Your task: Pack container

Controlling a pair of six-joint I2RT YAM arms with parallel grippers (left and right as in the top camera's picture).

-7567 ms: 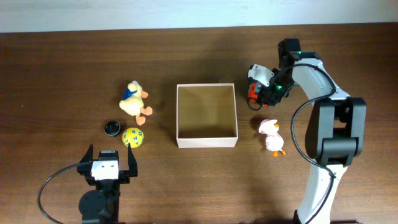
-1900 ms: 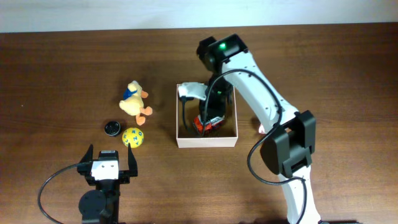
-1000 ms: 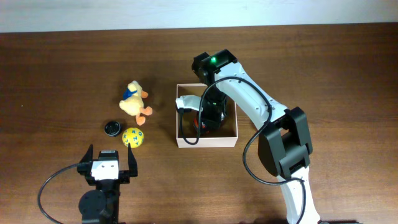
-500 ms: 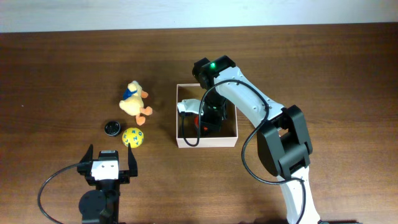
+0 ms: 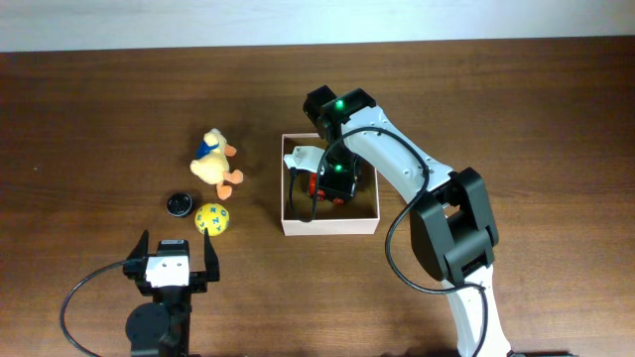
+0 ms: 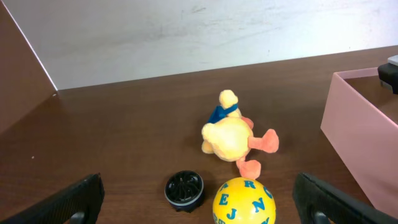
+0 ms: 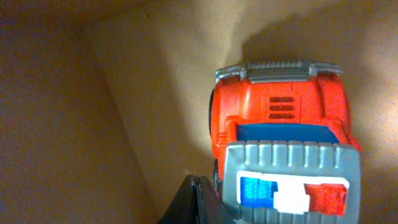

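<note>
dark wooden table bears the container, pale wall behind.

The small yellow ball carries blue capital letters; R, C, E, J and N can be made out in the left wrist view. From overhead they are too small to read.

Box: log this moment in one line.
truck in box | right end effector above truck, grip unclear | left end effector open | duck, ball outside
</note>
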